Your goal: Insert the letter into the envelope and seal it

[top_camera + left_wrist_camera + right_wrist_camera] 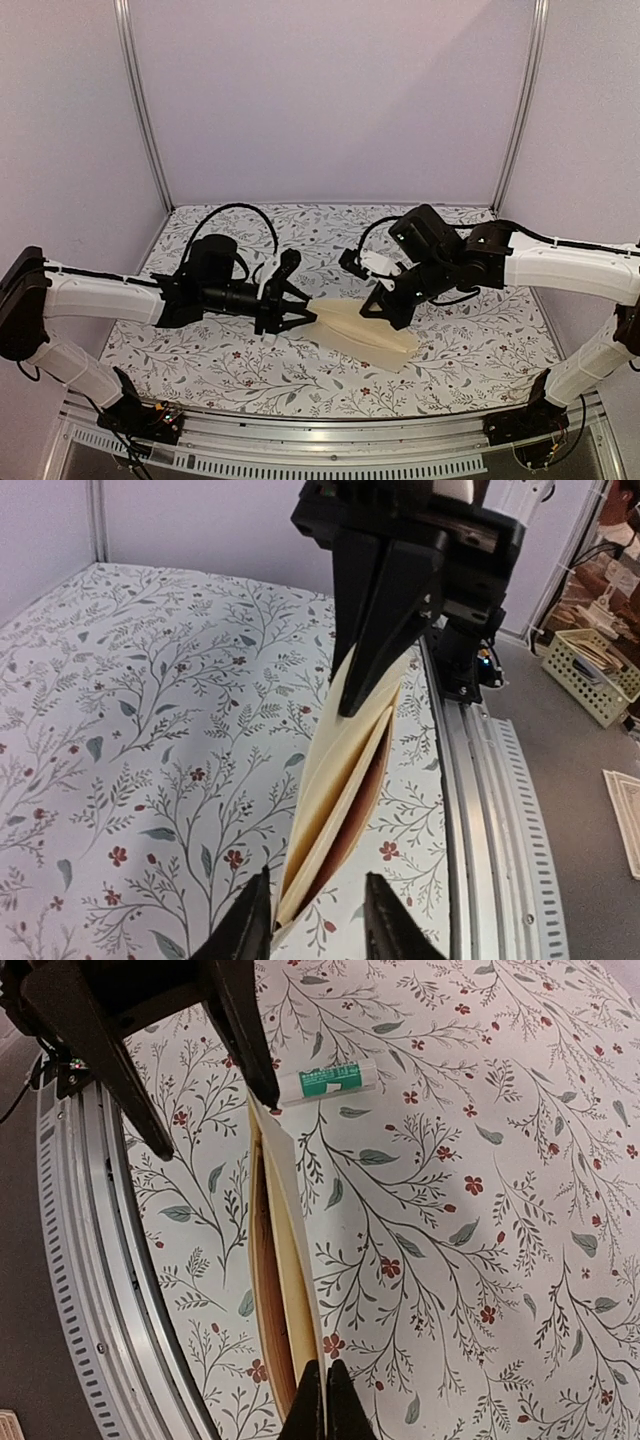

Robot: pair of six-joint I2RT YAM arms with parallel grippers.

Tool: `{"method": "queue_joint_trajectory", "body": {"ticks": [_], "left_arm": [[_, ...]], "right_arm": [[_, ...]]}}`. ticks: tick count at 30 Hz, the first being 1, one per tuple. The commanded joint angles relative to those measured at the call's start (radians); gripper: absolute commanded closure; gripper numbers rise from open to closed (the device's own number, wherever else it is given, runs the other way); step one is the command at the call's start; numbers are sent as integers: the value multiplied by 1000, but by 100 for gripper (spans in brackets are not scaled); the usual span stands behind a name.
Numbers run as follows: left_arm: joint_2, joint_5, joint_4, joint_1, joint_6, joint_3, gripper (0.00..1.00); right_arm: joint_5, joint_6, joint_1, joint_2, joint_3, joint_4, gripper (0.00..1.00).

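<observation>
The cream envelope [355, 328] hangs on edge between my two grippers, just above the floral table, with its layers bowed apart. My right gripper [325, 1405] is shut on one thin cream layer of its right end. My left gripper [318, 925] is open, its fingers on either side of the envelope's left end [340, 770], which lies against the left finger [245, 920]. A darker tan surface [368, 780] shows inside the gap; I cannot tell if it is the letter. A white bordered sheet shows off the table, beyond the rail.
A white glue stick with a green label [325, 1080] lies on the table just beyond the left gripper. The metal rail [480, 810] runs along the table's near edge. A cream basket [590, 670] stands off the table.
</observation>
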Motion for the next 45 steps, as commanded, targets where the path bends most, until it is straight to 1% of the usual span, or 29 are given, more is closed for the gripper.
{"method": "queue_joint_trajectory", "body": {"ticks": [1,2,3,4,5,6,10,13,15,17,19,22,25,28,32,35,36,38,39,42,45], "left_arm": [[-80,-71,34,14,-44,-29,49],[-96,-94,38,14,-50,-37,43],[-115,-118,40,14,-58,-45,28],[-131,-141,40,13,-63,-52,17],[-150,-161,40,11,-70,-59,8],[-169,-175,39,9,-74,-66,2],[-243,-229,37,1,-87,-94,0],[-282,-276,39,-11,-98,-105,0],[-297,-295,37,-18,-102,-107,0],[-303,-302,34,-28,-100,-105,0],[-304,-308,29,-39,-99,-100,1],[-295,-318,21,-52,-94,-93,5],[-270,-318,1,-56,-89,-74,11],[-234,-305,-7,-57,-83,-59,20],[-173,-249,1,-57,-75,-38,30],[-104,-182,9,-57,-74,-8,39],[-79,-169,11,-57,-77,3,45],[-33,-148,10,-56,-80,27,50],[-11,-138,4,-55,-79,40,52],[43,-126,-15,-55,-70,68,53],[86,-124,-37,-54,-54,85,55]], "right_arm": [[-14,72,-6,-56,-23,87,100],[-15,81,-6,-63,-26,92,100],[-17,95,-6,-66,-27,97,100],[-17,105,-6,-70,-29,101,100],[-18,118,-6,-71,-30,104,100],[-18,138,-6,-71,-33,111,100],[13,212,-17,-81,-38,122,100],[-5,281,-60,-117,-44,146,100],[-57,332,-105,-152,-64,175,100],[-153,378,-159,-176,-101,227,100],[-274,427,-211,-181,-148,277,100],[-363,476,-256,-150,-224,329,100],[-380,497,-287,-118,-274,359,100],[-381,500,-318,-83,-299,359,100],[-294,488,-328,-26,-303,321,100],[-230,471,-330,30,-293,291,100],[-206,466,-331,43,-290,284,100],[-154,464,-330,71,-279,262,100],[-119,463,-330,91,-273,243,100],[-26,466,-330,138,-257,211,100],[9,473,-330,165,-254,209,100]]}}
